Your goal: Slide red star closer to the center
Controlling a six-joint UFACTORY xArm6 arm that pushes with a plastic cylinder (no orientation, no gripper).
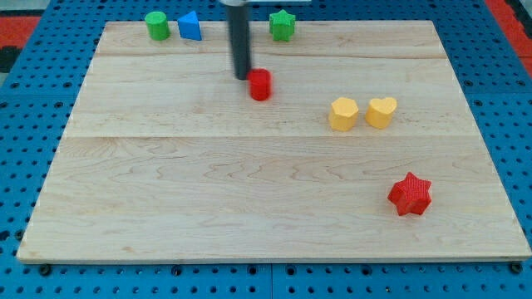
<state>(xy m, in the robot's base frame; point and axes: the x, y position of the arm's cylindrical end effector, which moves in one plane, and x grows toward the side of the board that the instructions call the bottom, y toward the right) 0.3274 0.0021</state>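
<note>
The red star (410, 194) lies on the wooden board (208, 191) near the view's bottom right. My tip (242, 77) is the lower end of a dark rod coming down from the view's top centre. It stands far from the star, up and to the left of it. A red cylinder (260, 85) sits just right of my tip, nearly touching it.
A yellow hexagon (342, 114) and a yellow heart (381, 112) sit side by side right of centre. A green cylinder (156, 25), a blue triangle (190, 26) and a green star (282, 25) line the board's top edge.
</note>
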